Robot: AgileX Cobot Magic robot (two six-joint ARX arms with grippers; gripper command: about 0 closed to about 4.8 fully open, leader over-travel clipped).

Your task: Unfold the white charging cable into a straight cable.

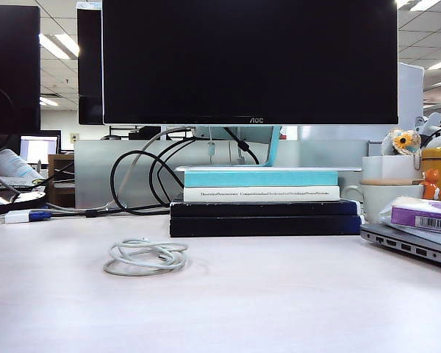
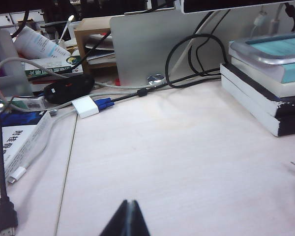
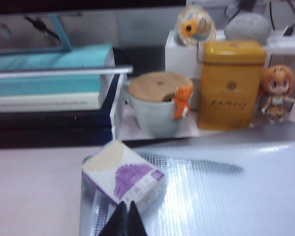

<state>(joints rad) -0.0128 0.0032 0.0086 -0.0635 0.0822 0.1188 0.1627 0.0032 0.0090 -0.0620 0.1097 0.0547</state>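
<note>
The fingers on both arms are pressed together and gripping nothing. The left gripper [image 2: 130, 219] is showing as a dark closed wedge hanging over bare pale desk at the near left, and the right gripper [image 3: 124, 220] is sitting just as tightly closed at the near right, above a small white and purple carton [image 3: 124, 179] lying on a silvery laptop lid [image 3: 226, 187]. Neither is touching anything, as far as I can tell.

The thin white charging cable [image 1: 145, 257] is lying in a loose flat coil on the light wooden desk [image 1: 279, 294], left of centre, nearer than the stack of dark and teal books [image 1: 263, 202] propping up the black monitor [image 1: 250, 59]. Thick black cords [image 1: 136, 184] are looping well behind it.

To my eye nothing is begun yet. Doing the first step well is going to mean opening the left jaws, coming down on a plug end or an outer strand rather than the whole bundle, and having the other arm pin the opposite end so the loops pull out instead of dragging.
</note>
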